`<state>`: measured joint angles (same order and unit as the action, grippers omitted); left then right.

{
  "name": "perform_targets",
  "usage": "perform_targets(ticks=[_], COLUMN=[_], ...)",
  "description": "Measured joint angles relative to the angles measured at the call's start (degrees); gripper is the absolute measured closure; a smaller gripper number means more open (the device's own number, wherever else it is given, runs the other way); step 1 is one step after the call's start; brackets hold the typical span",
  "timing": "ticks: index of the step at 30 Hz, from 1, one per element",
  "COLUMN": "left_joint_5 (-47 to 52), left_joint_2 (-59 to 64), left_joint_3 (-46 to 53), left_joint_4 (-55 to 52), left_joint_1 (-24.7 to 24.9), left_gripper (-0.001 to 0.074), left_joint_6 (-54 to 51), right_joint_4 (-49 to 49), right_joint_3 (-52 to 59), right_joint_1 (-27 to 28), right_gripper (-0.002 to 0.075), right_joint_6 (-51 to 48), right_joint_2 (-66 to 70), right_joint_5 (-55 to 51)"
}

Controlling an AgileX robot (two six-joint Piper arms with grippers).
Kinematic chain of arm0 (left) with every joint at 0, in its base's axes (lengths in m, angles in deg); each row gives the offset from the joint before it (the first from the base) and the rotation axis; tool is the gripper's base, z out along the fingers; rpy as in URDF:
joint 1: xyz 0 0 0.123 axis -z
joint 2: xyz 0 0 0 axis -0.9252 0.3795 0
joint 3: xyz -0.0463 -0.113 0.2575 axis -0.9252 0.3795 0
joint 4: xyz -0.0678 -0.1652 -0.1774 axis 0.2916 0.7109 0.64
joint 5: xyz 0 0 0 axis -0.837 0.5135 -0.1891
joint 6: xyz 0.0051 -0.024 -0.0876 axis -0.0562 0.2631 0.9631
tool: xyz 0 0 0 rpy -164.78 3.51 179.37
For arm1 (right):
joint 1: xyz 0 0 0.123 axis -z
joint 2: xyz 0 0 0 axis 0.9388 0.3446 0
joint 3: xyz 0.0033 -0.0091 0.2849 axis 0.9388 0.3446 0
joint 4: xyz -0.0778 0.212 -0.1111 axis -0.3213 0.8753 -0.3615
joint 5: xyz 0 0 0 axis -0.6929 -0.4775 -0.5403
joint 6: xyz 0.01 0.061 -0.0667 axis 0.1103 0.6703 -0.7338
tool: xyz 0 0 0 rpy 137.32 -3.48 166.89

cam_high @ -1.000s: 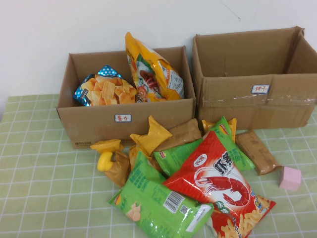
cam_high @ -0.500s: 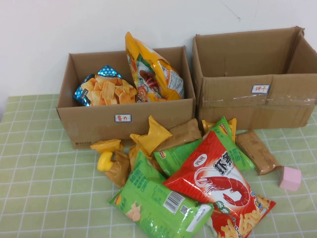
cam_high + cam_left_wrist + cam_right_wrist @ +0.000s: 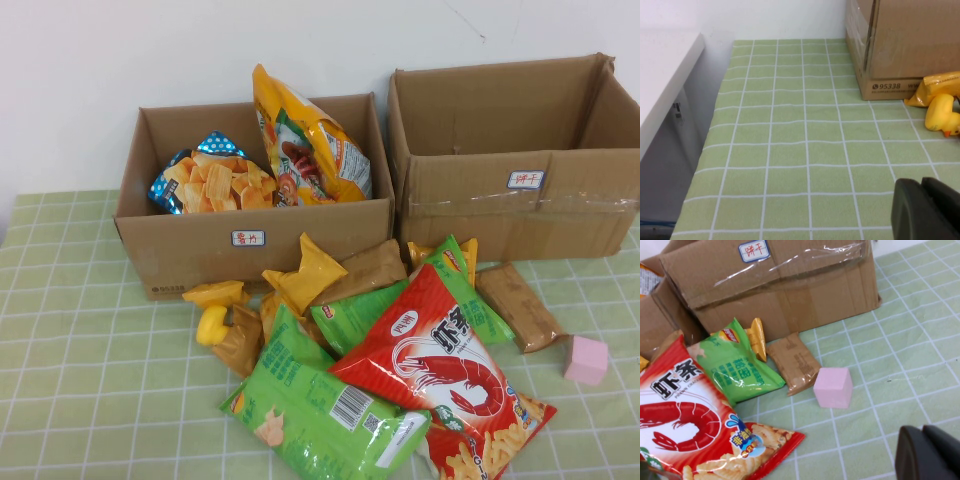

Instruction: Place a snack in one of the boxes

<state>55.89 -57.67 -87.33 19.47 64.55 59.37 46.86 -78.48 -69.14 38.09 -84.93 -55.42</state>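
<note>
A pile of snack bags lies in front of two cardboard boxes: a red shrimp-cracker bag (image 3: 430, 360), a large green bag (image 3: 310, 405), a smaller green bag (image 3: 470, 290), a yellow packet (image 3: 305, 272) and a brown packet (image 3: 518, 305). The left box (image 3: 200, 250) holds an orange chip bag (image 3: 310, 140) and a blue bag of chips (image 3: 210, 180). The right box (image 3: 510, 215) shows no contents. Neither gripper shows in the high view. My left gripper (image 3: 921, 182) is shut and empty over bare cloth left of the left box (image 3: 910, 45). My right gripper (image 3: 922, 429) is shut and empty near the pink cube (image 3: 833, 387).
A yellow rubber duck (image 3: 210, 325) sits at the pile's left edge and also shows in the left wrist view (image 3: 942, 114). A pink cube (image 3: 586, 360) lies right of the pile. The green checked cloth ends at a drop on the left (image 3: 705, 150).
</note>
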Motion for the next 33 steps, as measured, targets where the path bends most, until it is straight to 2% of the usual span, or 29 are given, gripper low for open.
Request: perform_targets(ticks=[9,20,23,26,29,33], left_joint_5=[-0.9,-1.8,-4.4,-7.8,-9.6,-11.0], left_joint_2=[0.0,0.0,0.0,0.0,0.0,0.0], left_joint_3=[0.0,0.1,0.1,0.1,0.1,0.1], left_joint_4=[0.9,8.0,18.3,33.3,45.1,50.6], left_joint_1=[0.0,0.0,0.0,0.0,0.0,0.0], left_gripper=[0.0736,0.0736,0.0736,0.0736,0.0736,0.0736], left_joint_6=[0.0,1.6,7.3,15.0,18.0,18.6], right_joint_4=[0.0,5.1,13.7,28.8,41.4,46.8], right_joint_3=[0.0,0.1,0.3,0.4,0.4,0.4], right_joint_1=[0.0,0.0,0.0,0.0,0.0,0.0], right_gripper=[0.0728,0.0728,0.0728,0.0728,0.0728,0.0728], right_joint_6=[0.0,0.1,0.3,0.4,0.4,0.2], right_joint_2=[0.0,0.0,0.0,0.0,0.0,0.0], right_joint_5=[0.0,0.0,0.0,-0.1,0.0,1.1])
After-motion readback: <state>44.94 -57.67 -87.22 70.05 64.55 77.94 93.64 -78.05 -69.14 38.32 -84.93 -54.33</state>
